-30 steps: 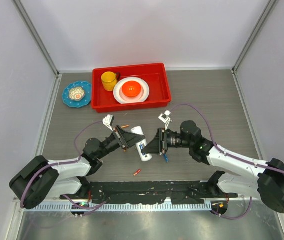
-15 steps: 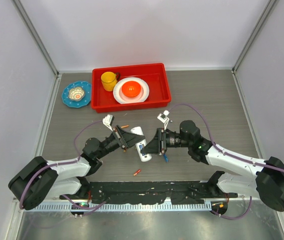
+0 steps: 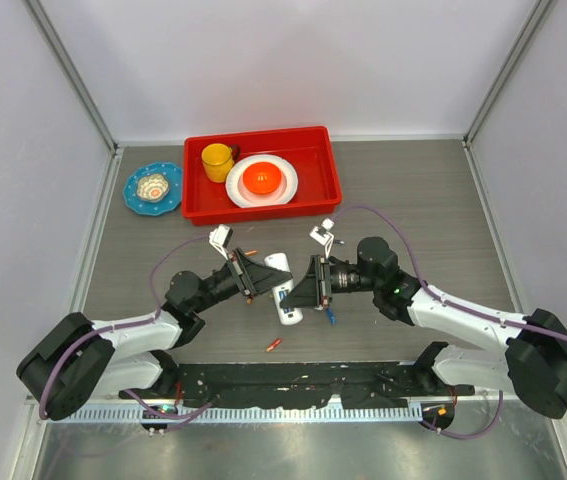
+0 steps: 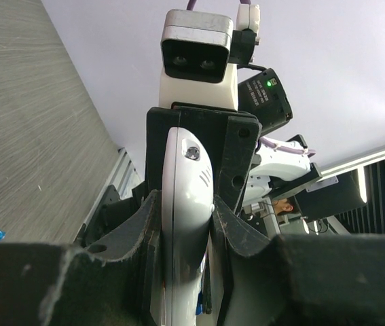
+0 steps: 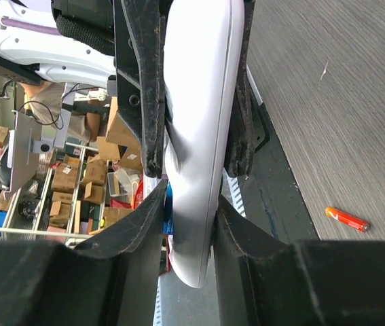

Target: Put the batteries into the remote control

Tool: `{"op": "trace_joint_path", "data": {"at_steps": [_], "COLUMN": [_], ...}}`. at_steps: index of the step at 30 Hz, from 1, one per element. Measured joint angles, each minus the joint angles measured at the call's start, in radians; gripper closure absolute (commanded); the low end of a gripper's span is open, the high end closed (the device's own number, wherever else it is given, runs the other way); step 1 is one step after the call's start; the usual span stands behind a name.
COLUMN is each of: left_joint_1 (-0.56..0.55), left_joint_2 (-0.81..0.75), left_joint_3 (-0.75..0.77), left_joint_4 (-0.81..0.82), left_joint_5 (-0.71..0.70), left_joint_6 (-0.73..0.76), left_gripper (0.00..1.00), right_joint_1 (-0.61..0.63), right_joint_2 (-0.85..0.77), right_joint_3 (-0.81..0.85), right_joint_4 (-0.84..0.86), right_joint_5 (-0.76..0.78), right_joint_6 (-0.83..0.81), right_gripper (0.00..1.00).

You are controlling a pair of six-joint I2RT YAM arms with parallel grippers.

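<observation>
Together, left gripper (image 3: 261, 277) and right gripper (image 3: 303, 286) reach inward, both pinching the remote control (image 3: 282, 291).

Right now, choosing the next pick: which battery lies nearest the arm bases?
The red battery, alone in front; the blue one lies by the right gripper, the orange one farther back.

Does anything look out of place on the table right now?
Yes, scattered loose: an orange battery beyond the remote, a red battery near the arm bases, a blue battery by the right tool.
</observation>
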Motion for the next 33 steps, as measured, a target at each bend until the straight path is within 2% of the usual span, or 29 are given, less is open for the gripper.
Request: {"op": "trace_joint_path", "data": {"at_steps": [11,22,24,28,33], "left_joint_1": [0.001,-0.014,-0.02,-0.024,-0.058], "left_joint_2": [0.0,0.021,0.023,0.023,0.024], "left_joint_3": [0.003,0.003,0.003,0.003,0.003], "left_joint_4": [-0.001,-0.001,-0.001,0.0,0.014], "left_joint_5": [0.003,-0.039,-0.044,-0.048,-0.048], "left_joint_6": [0.008,0.008,0.009,0.011,0.013], "left_gripper": [1.0,1.0,1.0,1.0,1.0], "right_joint_1": [-0.003,-0.001,-0.001,-0.002,-0.005], "right_joint_2": [0.01,-0.011,-0.014,-0.016,-0.014], "right_joint_3": [0.003,0.014,0.014,0.015,0.018], "right_joint_4": [0.006,-0.069,-0.079,-0.081,-0.087], "right_joint_5": [-0.002,0.058,0.057,0.05,0.058], "right_joint_6": [0.025,0.017,0.017,0.016,-0.005], "right_gripper": [0.76,0.76,0.73,0.51,0.39]}}
